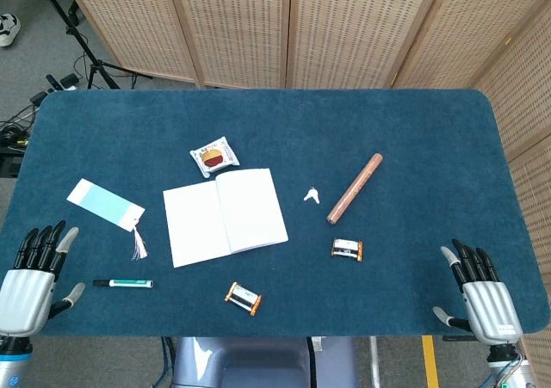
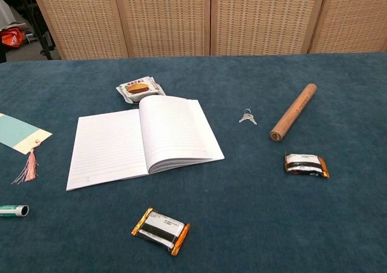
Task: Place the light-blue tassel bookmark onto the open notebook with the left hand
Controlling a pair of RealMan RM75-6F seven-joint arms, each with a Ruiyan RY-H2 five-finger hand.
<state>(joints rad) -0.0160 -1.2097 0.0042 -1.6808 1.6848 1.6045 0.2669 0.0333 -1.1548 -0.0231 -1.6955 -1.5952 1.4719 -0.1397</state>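
Note:
The light-blue bookmark (image 1: pixel 105 204) lies flat on the table, left of the open notebook (image 1: pixel 224 216), with its pink tassel (image 1: pixel 138 243) trailing toward the front. In the chest view the bookmark (image 2: pixel 21 134) shows at the left edge and the notebook (image 2: pixel 142 138) lies open with blank lined pages. My left hand (image 1: pixel 34 280) hovers at the front left corner, fingers spread and holding nothing, a short way in front of the bookmark. My right hand (image 1: pixel 479 295) hovers at the front right edge, fingers also apart and empty. Neither hand appears in the chest view.
A green marker (image 1: pixel 123 283) lies just right of my left hand. A snack packet (image 1: pixel 214 157) sits behind the notebook. One wrapped bar (image 1: pixel 243 298) (image 1: pixel 347 249), keys (image 1: pixel 312 195) and a brown cylinder (image 1: pixel 354 187) lie to the right; another bar lies in front of the notebook.

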